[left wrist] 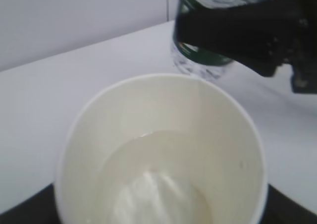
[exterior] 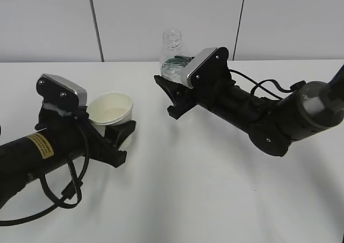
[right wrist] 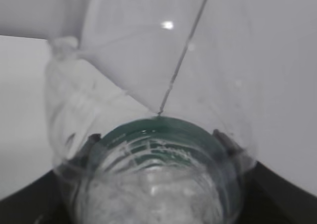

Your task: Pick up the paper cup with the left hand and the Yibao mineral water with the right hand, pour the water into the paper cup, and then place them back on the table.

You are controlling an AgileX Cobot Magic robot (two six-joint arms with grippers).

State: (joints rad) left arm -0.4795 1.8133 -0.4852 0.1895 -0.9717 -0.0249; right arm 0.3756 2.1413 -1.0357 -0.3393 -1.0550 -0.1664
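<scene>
The white paper cup [exterior: 111, 109] is held tilted in my left gripper [exterior: 115, 126], which is shut on it at the left of the table [exterior: 215, 189]. In the left wrist view the cup [left wrist: 158, 154] fills the frame and holds clear water at its bottom. The Yibao mineral water bottle [exterior: 173, 52] stands upright and capless, with my right gripper [exterior: 169, 92] shut on its green-labelled lower body. The bottle [left wrist: 203, 65] is beyond the cup, a little apart from it. It fills the right wrist view [right wrist: 158, 135]. I cannot tell whether cup or bottle touches the table.
A grey panelled wall [exterior: 161, 17] runs behind the table's far edge. The right arm [exterior: 279, 116] reaches in from the right, and the left arm [exterior: 32, 151] from the lower left, with a cable loop [exterior: 59, 194] hanging over the table.
</scene>
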